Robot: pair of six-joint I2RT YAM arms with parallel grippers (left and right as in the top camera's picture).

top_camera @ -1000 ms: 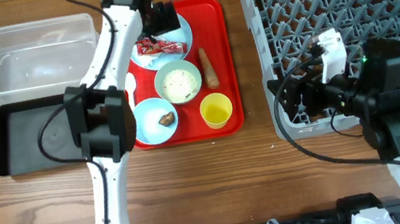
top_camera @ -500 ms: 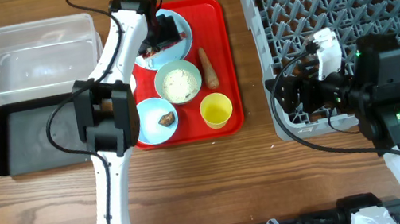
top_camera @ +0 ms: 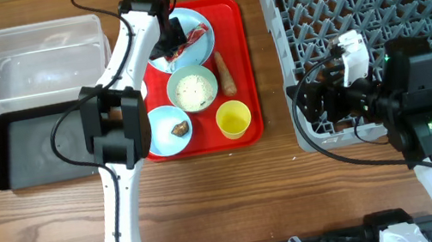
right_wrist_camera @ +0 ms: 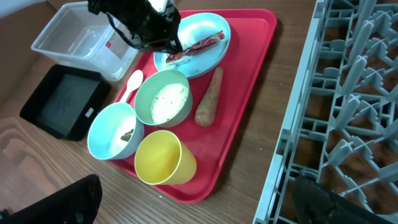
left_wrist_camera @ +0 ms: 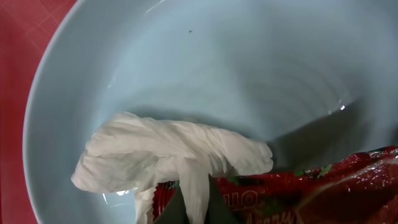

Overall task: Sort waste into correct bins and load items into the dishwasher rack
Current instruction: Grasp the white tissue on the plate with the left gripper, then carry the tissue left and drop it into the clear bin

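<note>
Since a second ago the crinkly red wrapper (top_camera: 193,39) has swung round, its right end now farther back on the round pale blue plate (top_camera: 203,52).

Nearest, the right gripper (top_camera: 316,105) sits by the front corner of the grey peg rack (top_camera: 371,1). Its dark fingers (right_wrist_camera: 68,202) are spread wide and hold nothing.

On the flat red tray (top_camera: 231,23) stands a yellow cup (top_camera: 233,119). Beside it is a light blue bowl (top_camera: 170,150) with a brown lump (top_camera: 181,128). Next come a greenish bowl (top_camera: 212,87) of white crumbs (top_camera: 192,92) and the carrot stick (top_camera: 226,72). The white spoon (top_camera: 141,94) is half hidden by the arm.

Farther back, the left gripper (top_camera: 170,37) is down in the smooth, shiny plate. Its tips are close together, pinching a strip of the crumpled white scrap (left_wrist_camera: 168,152). The wrapper touches there too, but I cannot tell if it is pinched.

On the left, the black tray (top_camera: 29,146) lies in front of the clear tub (top_camera: 25,69).
</note>
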